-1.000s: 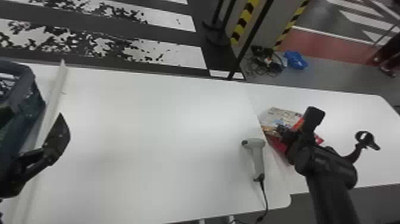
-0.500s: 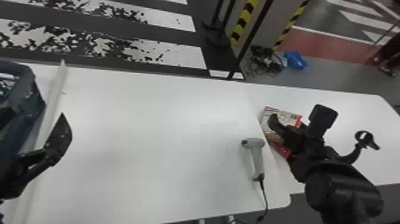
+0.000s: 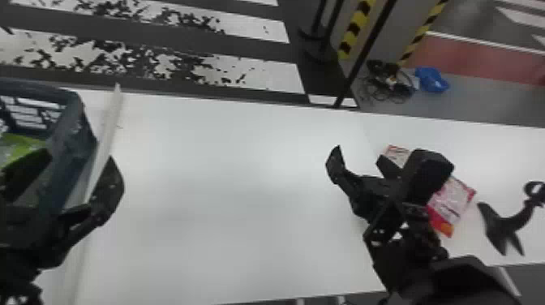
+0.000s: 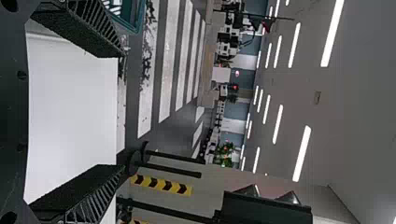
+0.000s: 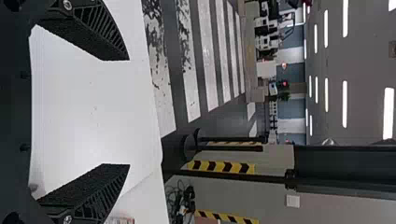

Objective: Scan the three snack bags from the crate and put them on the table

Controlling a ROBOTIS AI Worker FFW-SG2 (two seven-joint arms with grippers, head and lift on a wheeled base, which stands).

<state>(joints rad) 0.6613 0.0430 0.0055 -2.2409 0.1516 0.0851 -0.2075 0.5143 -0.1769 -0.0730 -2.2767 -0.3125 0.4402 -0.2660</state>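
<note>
In the head view my left gripper (image 3: 75, 178) is open beside the blue crate (image 3: 71, 142), which holds a green snack bag (image 3: 22, 148). The left gripper (image 4: 77, 111) has nothing between its fingers. My right gripper (image 3: 361, 162) stands open and empty above the table, partly covering red-and-white snack packaging (image 3: 454, 202); I cannot tell if that is one bag or two. In the right wrist view the gripper's fingers are wide apart around nothing (image 5: 83, 112), with a corner of packaging (image 5: 122, 220) beyond. The scanner's earlier place is behind the right arm.
A pale raised strip (image 3: 103, 146) runs along the white table (image 3: 227, 182) beside the crate. A black stand with a ring (image 3: 507, 223) is at the far right. Behind the table are a dark pole (image 3: 361, 61), cables and a blue bundle (image 3: 432, 79) on the floor.
My right gripper has left the packaging, drawn back and turned, its fingers now apart to the left of it. The head view has shifted, bringing more of the crate in. The left gripper stays beside the crate.
</note>
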